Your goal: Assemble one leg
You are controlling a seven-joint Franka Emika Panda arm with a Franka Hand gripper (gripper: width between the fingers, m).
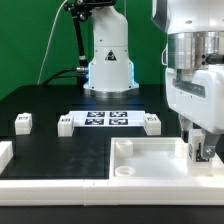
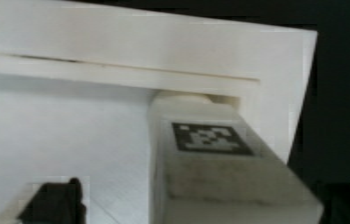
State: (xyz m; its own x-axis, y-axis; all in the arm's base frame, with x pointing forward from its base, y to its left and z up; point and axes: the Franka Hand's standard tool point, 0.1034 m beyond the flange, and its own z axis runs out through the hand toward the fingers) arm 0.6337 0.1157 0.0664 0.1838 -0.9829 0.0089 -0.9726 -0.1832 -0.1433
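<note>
At four o'clock in the exterior view, the leg (image 1: 199, 150) is between the gripper's open fingers at the tray-like part's (image 1: 150, 158) corner; it should be kept upright and lowered squarely.

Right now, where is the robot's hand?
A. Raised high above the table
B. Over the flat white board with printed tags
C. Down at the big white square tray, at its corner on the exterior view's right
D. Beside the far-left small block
C: the hand is low at the large white square tray, at that corner.
</note>
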